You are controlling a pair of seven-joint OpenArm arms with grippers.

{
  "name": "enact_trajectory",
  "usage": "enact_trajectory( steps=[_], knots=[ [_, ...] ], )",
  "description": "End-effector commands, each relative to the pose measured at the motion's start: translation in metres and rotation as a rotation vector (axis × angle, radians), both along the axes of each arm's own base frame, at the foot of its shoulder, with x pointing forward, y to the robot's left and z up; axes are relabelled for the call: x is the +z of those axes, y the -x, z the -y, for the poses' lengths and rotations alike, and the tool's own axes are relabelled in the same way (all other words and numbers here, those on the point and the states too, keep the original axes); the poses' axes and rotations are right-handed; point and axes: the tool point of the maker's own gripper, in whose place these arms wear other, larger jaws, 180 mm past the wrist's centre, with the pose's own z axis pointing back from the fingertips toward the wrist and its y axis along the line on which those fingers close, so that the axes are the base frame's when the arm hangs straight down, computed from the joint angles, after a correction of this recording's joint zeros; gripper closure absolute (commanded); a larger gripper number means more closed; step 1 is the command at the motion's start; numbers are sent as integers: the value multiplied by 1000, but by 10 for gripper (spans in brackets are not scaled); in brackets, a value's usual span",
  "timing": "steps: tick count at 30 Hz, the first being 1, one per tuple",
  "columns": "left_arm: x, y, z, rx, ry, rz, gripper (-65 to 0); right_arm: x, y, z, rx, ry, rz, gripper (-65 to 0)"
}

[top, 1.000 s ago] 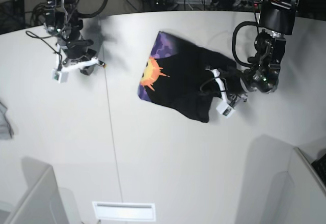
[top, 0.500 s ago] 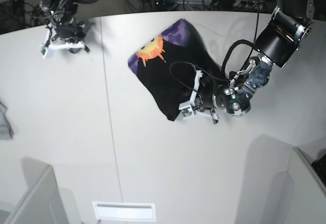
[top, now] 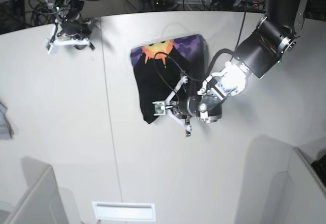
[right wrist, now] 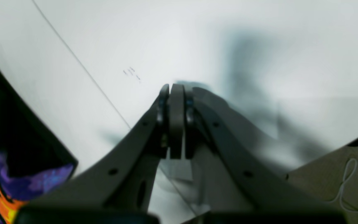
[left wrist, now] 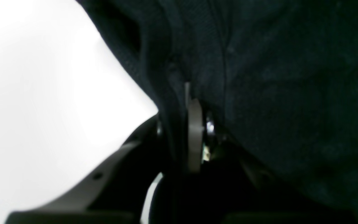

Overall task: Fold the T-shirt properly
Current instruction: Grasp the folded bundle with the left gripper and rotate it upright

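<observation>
A white bench (top: 76,132) stands before cable clutter at the back. The black T-shirt (top: 158,76) lies near the back edge, print up. The left gripper (left wrist: 194,124) pinches its cloth; the right gripper (right wrist: 174,121) hangs clenched, empty.

T-shirt at the table's far middle, one arm on it, the other off to the side

The large black short-sleeved cloth T-shirt (top: 162,76) lies on the broad white table (top: 76,132), printed end toward the far edge. The left gripper (top: 168,107) sits at its near edge, cloth between the jaws. The right gripper (top: 69,42) hangs over the far left corner, well apart from the shirt.
</observation>
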Motion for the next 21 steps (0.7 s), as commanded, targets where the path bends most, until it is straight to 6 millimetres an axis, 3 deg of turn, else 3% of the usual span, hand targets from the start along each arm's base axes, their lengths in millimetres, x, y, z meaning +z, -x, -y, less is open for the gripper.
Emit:
enact_trajectory(
  steps=[1,7,10,14,21],
  knots=[
    [-11,4,-6,-5,-58,-15,0,11,-10,6,-10,27,54,0],
    [-19,4,20,-46,-38,-2,0,14,-15,10,-17,43,76,0],
    [-25,15,30,-132,-59,16,0,15,-18,10,-17,42,82,0],
    [-23,20,42,-208,-60,23,0,16,-22,10,-17,43,91,0],
    [-9,8,49,-218,-42,44,0,16,-22,10,-17,43,91,0]
  ],
)
